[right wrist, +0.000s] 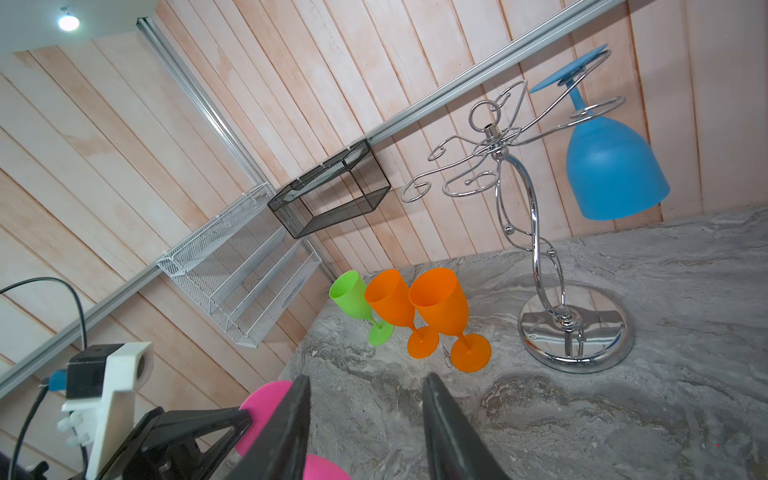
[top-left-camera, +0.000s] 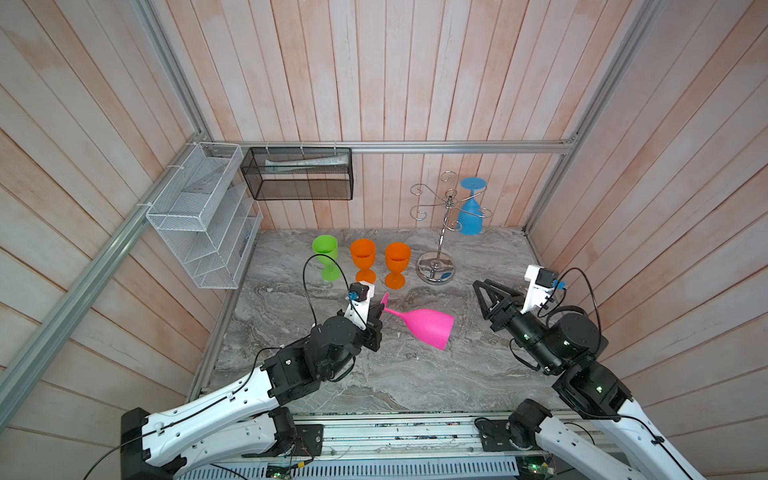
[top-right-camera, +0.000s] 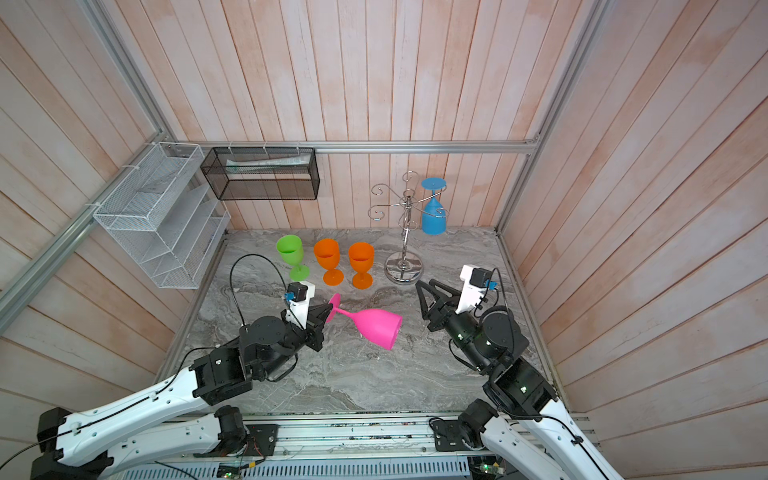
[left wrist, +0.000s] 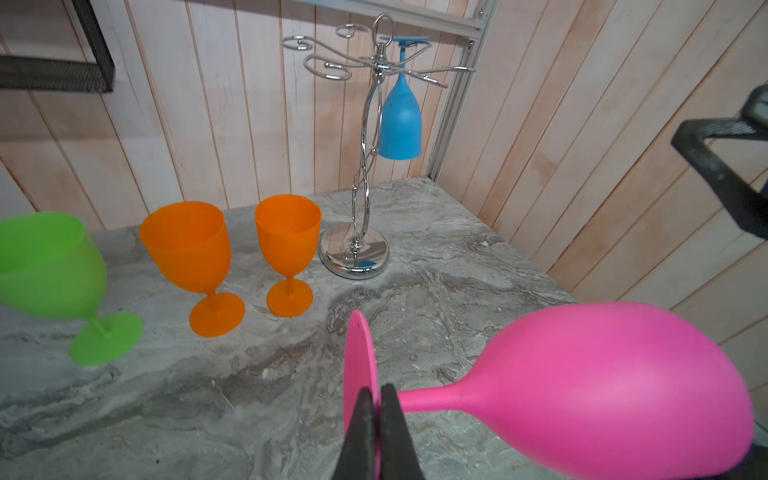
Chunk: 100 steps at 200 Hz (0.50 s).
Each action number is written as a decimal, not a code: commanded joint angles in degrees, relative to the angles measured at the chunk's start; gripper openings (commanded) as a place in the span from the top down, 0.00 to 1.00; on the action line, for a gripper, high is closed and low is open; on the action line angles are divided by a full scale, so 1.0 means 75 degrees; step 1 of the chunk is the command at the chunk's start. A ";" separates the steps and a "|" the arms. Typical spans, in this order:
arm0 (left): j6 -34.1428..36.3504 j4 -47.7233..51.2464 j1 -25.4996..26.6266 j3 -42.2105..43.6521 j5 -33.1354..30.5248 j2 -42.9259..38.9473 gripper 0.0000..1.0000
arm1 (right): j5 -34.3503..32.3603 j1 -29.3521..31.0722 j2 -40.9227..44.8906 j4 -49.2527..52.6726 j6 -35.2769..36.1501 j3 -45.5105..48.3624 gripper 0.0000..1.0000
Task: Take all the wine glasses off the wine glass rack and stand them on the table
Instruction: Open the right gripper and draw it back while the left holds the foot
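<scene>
The left hand [left wrist: 377, 392] pinches the pink wine glass [left wrist: 602, 386] by its foot, sideways in the air in front of the wine glass rack [left wrist: 365, 249]; the right hand [right wrist: 365, 380] gapes empty near its base. Seemingly a handover; next, grip the pink wine glass with the right hand and let go with the left.

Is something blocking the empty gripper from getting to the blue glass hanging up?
Nothing visible does. The right gripper has open air up to the blue wine glass; the wine glass rack stands beside that path.

Pink glass [right wrist: 266, 409] lay mostly hidden in right wrist view, green glass [left wrist: 45, 266] edge-cropped in left, black basket's [top-left-camera: 299, 189] contents illegible.
</scene>
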<state>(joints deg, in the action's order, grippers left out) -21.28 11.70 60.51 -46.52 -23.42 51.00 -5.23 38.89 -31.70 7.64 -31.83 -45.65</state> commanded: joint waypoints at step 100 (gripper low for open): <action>-0.3762 0.1168 -0.2234 0.0722 0.2244 -0.1168 1.00 | 0.1413 0.0590 -0.0524 -0.0226 0.0829 -0.0016 0.58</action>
<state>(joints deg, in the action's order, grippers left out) -45.41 20.25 46.52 -42.57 -12.67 42.92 2.68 40.82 -34.02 7.44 -27.75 -45.63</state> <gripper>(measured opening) 0.049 0.417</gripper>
